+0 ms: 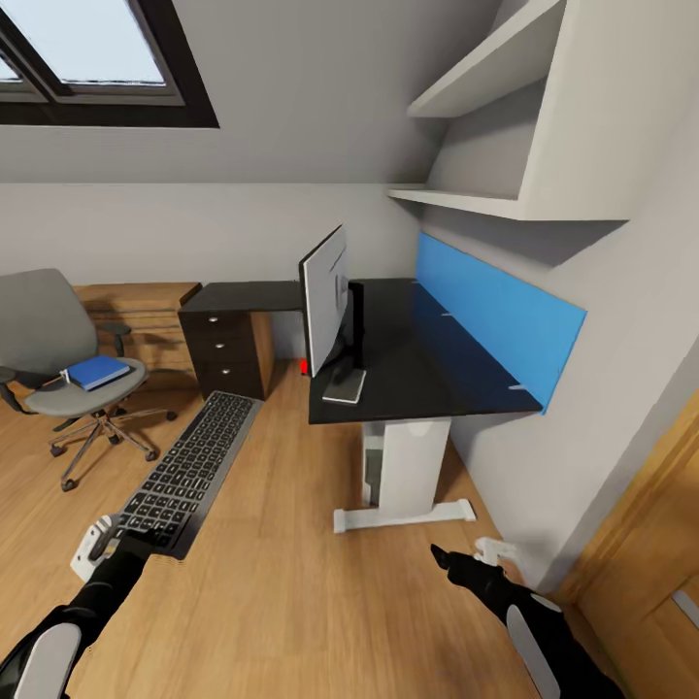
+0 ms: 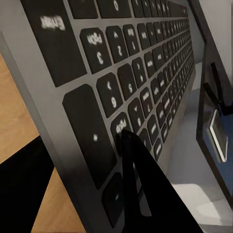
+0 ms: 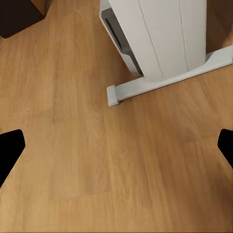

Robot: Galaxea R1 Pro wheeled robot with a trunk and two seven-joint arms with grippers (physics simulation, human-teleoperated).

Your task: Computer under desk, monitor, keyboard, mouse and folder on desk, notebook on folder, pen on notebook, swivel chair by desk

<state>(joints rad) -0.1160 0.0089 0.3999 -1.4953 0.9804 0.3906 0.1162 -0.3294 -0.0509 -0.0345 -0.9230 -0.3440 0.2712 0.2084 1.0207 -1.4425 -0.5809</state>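
My left gripper is shut on the near end of the long black keyboard, holding it tilted above the wood floor. In the left wrist view one black finger presses on the keys. The monitor stands on the black desk, seen edge-on near its front edge. The blue folder lies on the seat of the grey swivel chair at the left. The light-grey computer sits under the desk behind its white leg. My right gripper hangs open over bare floor.
A dark drawer unit closes the desk's far left end, with a light-wood dresser behind the chair. White shelves hang above the blue back panel. A wooden door is at the right. Open floor lies between me and the desk.
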